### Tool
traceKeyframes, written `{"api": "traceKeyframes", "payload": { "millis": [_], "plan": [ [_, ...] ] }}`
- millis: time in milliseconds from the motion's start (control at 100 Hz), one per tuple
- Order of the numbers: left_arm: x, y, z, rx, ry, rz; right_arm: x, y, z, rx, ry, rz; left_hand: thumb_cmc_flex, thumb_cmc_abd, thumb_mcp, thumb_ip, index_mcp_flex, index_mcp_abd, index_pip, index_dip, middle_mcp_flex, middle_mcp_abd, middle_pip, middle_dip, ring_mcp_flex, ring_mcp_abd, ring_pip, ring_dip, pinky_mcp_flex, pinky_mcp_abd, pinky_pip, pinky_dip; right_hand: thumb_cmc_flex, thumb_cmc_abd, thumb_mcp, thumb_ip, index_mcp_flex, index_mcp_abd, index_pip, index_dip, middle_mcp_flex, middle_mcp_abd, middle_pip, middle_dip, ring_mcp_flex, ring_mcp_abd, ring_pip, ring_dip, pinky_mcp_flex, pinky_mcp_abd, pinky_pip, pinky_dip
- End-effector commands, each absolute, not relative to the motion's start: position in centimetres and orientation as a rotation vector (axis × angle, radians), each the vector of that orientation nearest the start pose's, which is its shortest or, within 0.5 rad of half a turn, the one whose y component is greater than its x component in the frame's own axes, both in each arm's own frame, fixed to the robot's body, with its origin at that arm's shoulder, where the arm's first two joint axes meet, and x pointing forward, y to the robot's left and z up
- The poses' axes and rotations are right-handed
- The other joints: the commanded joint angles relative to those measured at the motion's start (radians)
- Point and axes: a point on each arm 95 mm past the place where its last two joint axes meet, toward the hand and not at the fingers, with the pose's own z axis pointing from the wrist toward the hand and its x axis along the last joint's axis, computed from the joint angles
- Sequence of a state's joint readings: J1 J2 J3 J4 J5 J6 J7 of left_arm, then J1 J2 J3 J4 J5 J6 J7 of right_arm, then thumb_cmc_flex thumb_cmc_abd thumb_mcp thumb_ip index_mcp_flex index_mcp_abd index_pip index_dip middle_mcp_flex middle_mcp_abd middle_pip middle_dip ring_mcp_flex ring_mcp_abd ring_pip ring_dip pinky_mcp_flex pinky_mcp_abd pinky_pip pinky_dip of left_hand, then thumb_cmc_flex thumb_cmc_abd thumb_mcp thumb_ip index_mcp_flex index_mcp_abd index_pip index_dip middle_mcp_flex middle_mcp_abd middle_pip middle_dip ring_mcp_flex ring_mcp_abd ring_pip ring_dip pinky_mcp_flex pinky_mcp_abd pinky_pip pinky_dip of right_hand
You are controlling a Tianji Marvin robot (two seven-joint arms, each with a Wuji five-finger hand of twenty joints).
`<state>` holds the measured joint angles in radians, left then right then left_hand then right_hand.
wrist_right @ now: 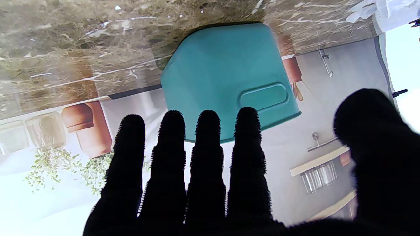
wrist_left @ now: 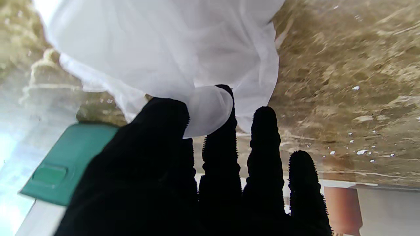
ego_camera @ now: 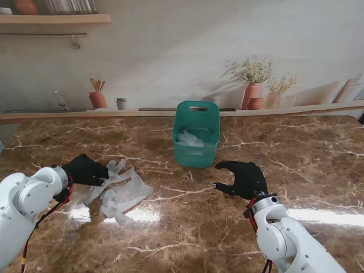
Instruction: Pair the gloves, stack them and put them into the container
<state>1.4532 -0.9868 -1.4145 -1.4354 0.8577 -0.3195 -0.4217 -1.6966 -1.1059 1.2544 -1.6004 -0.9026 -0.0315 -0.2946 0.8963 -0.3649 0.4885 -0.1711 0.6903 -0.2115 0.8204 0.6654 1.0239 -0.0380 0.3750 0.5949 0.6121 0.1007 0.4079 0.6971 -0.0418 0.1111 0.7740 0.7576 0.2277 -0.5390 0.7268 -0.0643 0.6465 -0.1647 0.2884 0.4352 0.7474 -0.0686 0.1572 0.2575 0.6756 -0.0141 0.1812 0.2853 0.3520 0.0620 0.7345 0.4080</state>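
Thin white translucent gloves (ego_camera: 120, 192) lie crumpled on the marble table, left of centre. My left hand (ego_camera: 87, 170), in a black glove, rests on their left edge. In the left wrist view its thumb (wrist_left: 157, 131) and index finger (wrist_left: 223, 131) are closing on a fold of white glove (wrist_left: 210, 109). A teal container (ego_camera: 196, 134) stands at the table's middle, farther from me, with white gloves (ego_camera: 191, 139) inside. My right hand (ego_camera: 243, 178) hovers open to the container's right and nearer to me, its fingers (wrist_right: 206, 154) spread and pointing at the teal container (wrist_right: 226, 75).
The marble table (ego_camera: 187, 233) ends at a wall ledge behind the container. Terracotta pots (ego_camera: 253, 94) with plants stand at the back right, and a pot of wooden utensils (ego_camera: 98, 98) at the back left.
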Motion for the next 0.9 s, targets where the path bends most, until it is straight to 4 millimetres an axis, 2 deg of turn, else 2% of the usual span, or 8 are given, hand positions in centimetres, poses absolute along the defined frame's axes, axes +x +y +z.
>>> {"api": "traceKeyframes", "payload": {
  "millis": [0, 240, 560, 600, 660, 740, 830, 890],
  "plan": [
    [43.1, 10.5, -31.0, -1.406, 1.793, -1.331, 36.1, -1.3, -34.3, 1.25, 1.258, 1.623, 0.003, 0.037, 0.059, -0.035, 0.048, -0.005, 0.048, 0.057, 0.072, 0.02, 0.044, -0.005, 0.055, 0.006, 0.049, 0.017, 0.004, 0.017, 0.047, 0.01, 0.012, 0.006, -0.016, 0.022, 0.016, -0.013, 0.005, 0.009, 0.014, 0.004, 0.006, 0.016, 0.033, 0.005, 0.005, 0.022, 0.004, -0.005, 0.015, 0.007],
    [41.8, 8.4, -27.9, -1.516, 1.57, -1.552, 35.6, -0.4, -33.5, 1.197, 1.237, 1.655, 0.007, 0.034, 0.071, -0.041, 0.048, 0.034, 0.046, 0.068, 0.145, 0.042, 0.107, -0.077, 0.088, 0.022, 0.075, 0.038, 0.013, 0.03, 0.075, -0.002, 0.02, -0.007, -0.017, 0.022, 0.03, 0.004, 0.015, 0.012, 0.051, 0.007, 0.025, 0.029, 0.065, 0.008, 0.022, 0.031, 0.027, -0.005, 0.036, 0.015],
    [39.4, 3.1, -25.4, -1.716, 1.25, -1.891, 34.0, 1.4, -32.5, 1.102, 1.21, 1.74, 0.026, 0.052, 0.057, -0.046, 0.018, 0.054, 0.057, 0.11, 0.183, 0.055, 0.119, -0.088, 0.102, 0.042, 0.095, 0.048, 0.015, 0.036, 0.101, 0.005, 0.018, -0.069, 0.002, 0.019, 0.033, 0.066, 0.046, 0.039, 0.105, 0.002, 0.084, 0.103, 0.129, 0.009, 0.087, 0.09, 0.06, 0.001, 0.113, 0.042],
    [39.2, 2.4, -25.3, -1.747, 1.227, -1.917, 33.8, 1.8, -32.5, 1.087, 1.21, 1.756, 0.049, 0.07, 0.013, -0.038, 0.006, 0.053, 0.051, 0.129, 0.178, 0.054, 0.118, -0.098, 0.094, 0.044, 0.093, 0.049, 0.009, 0.033, 0.103, 0.003, 0.02, -0.077, 0.006, 0.018, 0.024, 0.078, 0.054, 0.052, 0.103, 0.003, 0.096, 0.124, 0.138, 0.007, 0.105, 0.11, 0.062, 0.003, 0.126, 0.051],
    [38.8, 1.3, -25.3, -1.782, 1.19, -1.955, 33.4, 2.5, -32.6, 1.051, 1.192, 1.79, 0.055, 0.08, -0.002, -0.038, -0.01, 0.05, 0.058, 0.148, 0.176, 0.05, 0.118, -0.099, 0.09, 0.048, 0.094, 0.05, 0.002, 0.03, 0.098, 0.002, 0.031, -0.087, 0.005, 0.017, -0.007, 0.097, 0.067, 0.089, 0.082, 0.004, 0.122, 0.169, 0.147, 0.002, 0.134, 0.146, 0.067, 0.002, 0.148, 0.069],
    [38.4, -0.1, -25.4, -1.826, 1.146, -2.004, 32.8, 3.4, -32.8, 0.998, 1.151, 1.835, 0.08, 0.093, -0.042, -0.032, -0.019, 0.058, 0.06, 0.163, 0.177, 0.056, 0.122, -0.102, 0.092, 0.054, 0.105, 0.058, 0.0, 0.031, 0.099, 0.006, 0.042, -0.115, 0.015, 0.017, -0.026, 0.1, 0.122, 0.202, 0.057, -0.011, 0.221, 0.288, 0.159, -0.011, 0.233, 0.236, 0.074, 0.007, 0.2, 0.118],
    [38.1, -1.5, -25.7, -1.855, 1.114, -2.031, 31.9, 4.3, -32.9, 0.963, 1.119, 1.885, 0.087, 0.092, -0.05, -0.029, -0.021, 0.069, 0.065, 0.168, 0.186, 0.063, 0.126, -0.103, 0.109, 0.062, 0.117, 0.064, 0.007, 0.037, 0.108, 0.012, 0.057, -0.13, 0.01, 0.018, 0.004, 0.072, 0.17, 0.299, 0.066, -0.035, 0.337, 0.407, 0.157, -0.027, 0.401, 0.358, 0.083, 0.017, 0.275, 0.204],
    [38.0, -2.3, -25.9, -1.867, 1.105, -2.041, 31.2, 4.9, -32.8, 0.951, 1.111, 1.923, 0.085, 0.093, -0.049, -0.03, -0.023, 0.073, 0.068, 0.169, 0.189, 0.062, 0.127, -0.105, 0.113, 0.064, 0.122, 0.066, 0.007, 0.036, 0.11, 0.013, 0.067, -0.13, -0.001, 0.019, 0.034, 0.058, 0.19, 0.336, 0.089, -0.04, 0.377, 0.446, 0.165, -0.03, 0.486, 0.403, 0.094, 0.024, 0.32, 0.252]
  ]
}}
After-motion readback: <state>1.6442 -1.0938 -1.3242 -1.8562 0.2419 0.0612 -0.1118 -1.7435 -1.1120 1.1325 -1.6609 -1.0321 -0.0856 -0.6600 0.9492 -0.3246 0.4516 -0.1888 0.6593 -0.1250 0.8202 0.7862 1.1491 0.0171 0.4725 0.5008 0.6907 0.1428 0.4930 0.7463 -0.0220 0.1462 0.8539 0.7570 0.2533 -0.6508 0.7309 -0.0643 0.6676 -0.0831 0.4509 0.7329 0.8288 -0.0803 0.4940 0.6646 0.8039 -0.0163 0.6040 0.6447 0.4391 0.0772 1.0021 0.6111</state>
